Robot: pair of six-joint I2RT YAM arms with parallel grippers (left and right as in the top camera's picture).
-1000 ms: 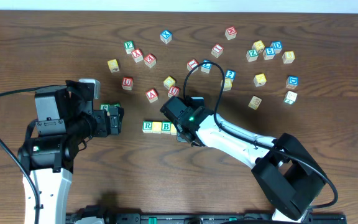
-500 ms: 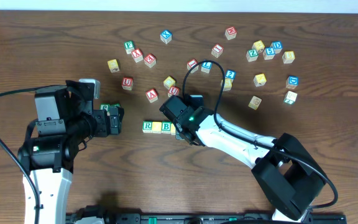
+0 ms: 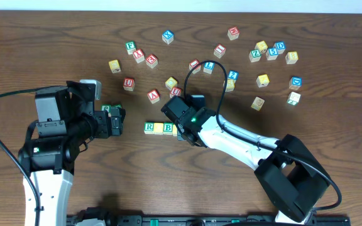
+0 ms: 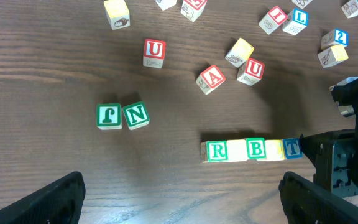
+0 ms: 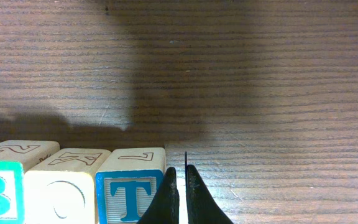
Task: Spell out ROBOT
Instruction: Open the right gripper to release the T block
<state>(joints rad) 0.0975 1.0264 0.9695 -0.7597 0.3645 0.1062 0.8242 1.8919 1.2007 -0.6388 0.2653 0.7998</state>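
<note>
ROBOT row [image 4: 253, 149] lay on the worktop [image 4: 73, 62], cubes touching. Right tool [image 5: 179, 169] fully closed, gripping nothing, tips just beside T cube [image 5: 129, 193]. Left tool [image 3: 113, 122] wide open, empty. Judgement: nudge gently along the row, then lift straight clear.

Readable letters: R cube [image 4: 216, 150], B cube [image 4: 255, 149], T cube [image 4: 293, 148] in one row; N cube [image 4: 135, 115] apart.
</note>
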